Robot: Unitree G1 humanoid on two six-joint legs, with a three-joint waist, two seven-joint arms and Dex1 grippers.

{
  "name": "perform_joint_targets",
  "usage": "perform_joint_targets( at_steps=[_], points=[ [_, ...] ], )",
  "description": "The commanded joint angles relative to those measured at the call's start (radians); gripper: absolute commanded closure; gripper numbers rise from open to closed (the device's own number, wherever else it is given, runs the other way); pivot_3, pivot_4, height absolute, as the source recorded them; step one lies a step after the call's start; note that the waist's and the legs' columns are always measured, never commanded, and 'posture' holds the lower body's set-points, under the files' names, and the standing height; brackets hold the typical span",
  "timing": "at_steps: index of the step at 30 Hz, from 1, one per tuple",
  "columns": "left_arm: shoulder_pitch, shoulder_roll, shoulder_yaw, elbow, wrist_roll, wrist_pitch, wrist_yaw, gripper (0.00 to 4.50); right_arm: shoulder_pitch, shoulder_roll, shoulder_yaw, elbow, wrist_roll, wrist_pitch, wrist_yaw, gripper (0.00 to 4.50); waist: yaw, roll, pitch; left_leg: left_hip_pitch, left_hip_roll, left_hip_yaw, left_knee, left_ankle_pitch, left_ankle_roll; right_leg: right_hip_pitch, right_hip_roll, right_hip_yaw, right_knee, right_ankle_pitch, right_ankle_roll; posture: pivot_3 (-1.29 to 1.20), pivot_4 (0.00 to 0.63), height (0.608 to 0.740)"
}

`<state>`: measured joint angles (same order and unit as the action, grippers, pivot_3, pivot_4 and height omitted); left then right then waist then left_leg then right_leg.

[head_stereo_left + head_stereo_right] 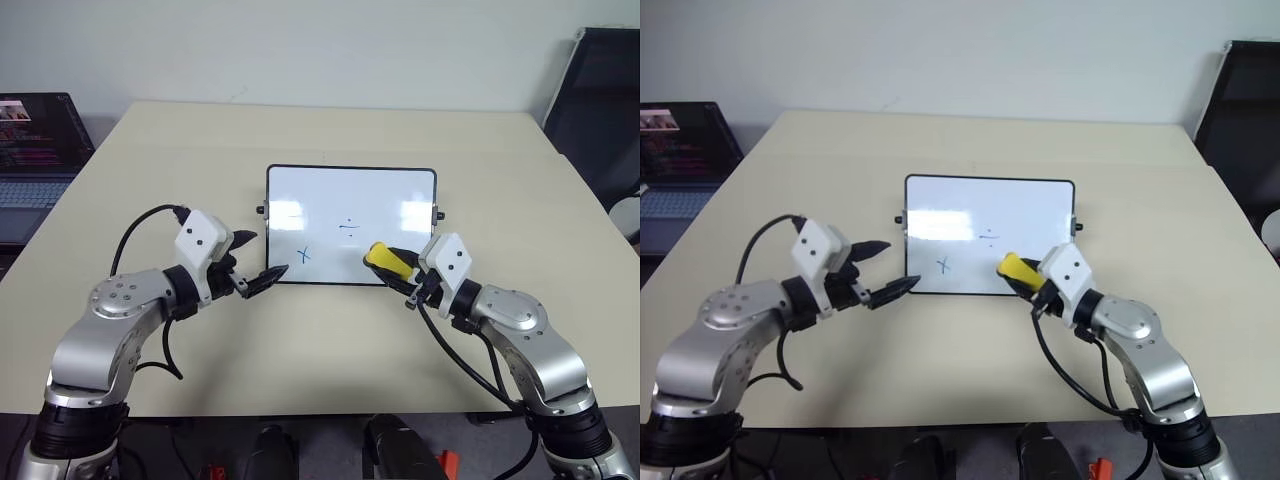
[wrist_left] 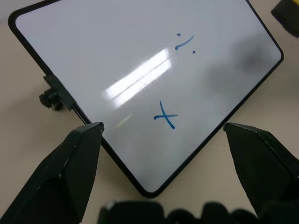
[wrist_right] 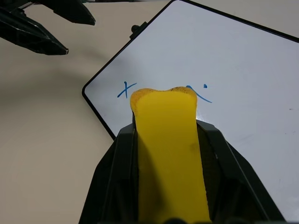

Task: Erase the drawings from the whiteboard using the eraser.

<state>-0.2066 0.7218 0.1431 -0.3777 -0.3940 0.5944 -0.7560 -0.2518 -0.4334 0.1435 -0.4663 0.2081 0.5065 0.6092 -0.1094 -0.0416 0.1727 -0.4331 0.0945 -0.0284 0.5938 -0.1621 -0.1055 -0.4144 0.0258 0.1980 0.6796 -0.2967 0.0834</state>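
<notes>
- A beige table (image 1: 330, 340) carries the whiteboard (image 1: 350, 200) at its middle.
- The right gripper (image 1: 397, 265) is clamped on the yellow eraser (image 1: 385, 259), over the board's near right corner.
- The left gripper (image 1: 258, 262) has its jaws spread apart, empty, just beside the near left corner.
- The blue drawings (image 1: 304, 254), an x and a dash with dots, lie between them.

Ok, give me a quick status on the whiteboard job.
Right gripper shut on eraser, over whiteboard near edge. Left gripper open, empty, at board's corner. Drawings remain. Nothing in the way.

- A beige table (image 1: 330, 340) carries the things.
- The whiteboard (image 1: 300, 195) stands tilted near its middle, long sides parallel to the far edge.
</notes>
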Motion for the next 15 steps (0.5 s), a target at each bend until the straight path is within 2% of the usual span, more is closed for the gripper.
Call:
perform_joint_targets(
  at_steps=[1, 6, 15],
  points=[
    [0.002, 0.009, 0.010, 0.027, 0.018, -0.076, -0.017, 0.00, -0.031, -0.001, 0.006, -0.013, -0.020, -0.028, -0.014, 3.20, 0.000, 0.000, 0.000, 0.000, 0.000, 0.000, 0.000, 0.000, 0.000, 0.000, 0.000, 0.000, 0.000, 0.000, 0.000, 0.00, 0.150, 0.740],
    [0.015, -0.004, 0.014, 0.101, 0.036, -0.160, -0.034, 0.00, -0.103, 0.000, 0.065, 0.048, -0.110, -0.033, -0.045, 3.20, -0.003, 0.000, 0.000, 0.000, 0.000, 0.000, 0.001, 0.000, 0.000, 0.000, 0.000, 0.000, 0.000, 0.000, 0.000, 0.00, 0.150, 0.740],
    [0.001, -0.002, -0.012, 0.168, 0.060, -0.246, -0.073, 0.00, -0.365, 0.140, 0.163, 0.357, -0.281, -0.053, -0.178, 3.20, -0.004, 0.000, 0.000, 0.000, 0.000, 0.001, 0.000, 0.000, 0.000, -0.001, 0.000, 0.000, 0.001, 0.002, 0.003, 0.00, 0.150, 0.740]
  ],
)
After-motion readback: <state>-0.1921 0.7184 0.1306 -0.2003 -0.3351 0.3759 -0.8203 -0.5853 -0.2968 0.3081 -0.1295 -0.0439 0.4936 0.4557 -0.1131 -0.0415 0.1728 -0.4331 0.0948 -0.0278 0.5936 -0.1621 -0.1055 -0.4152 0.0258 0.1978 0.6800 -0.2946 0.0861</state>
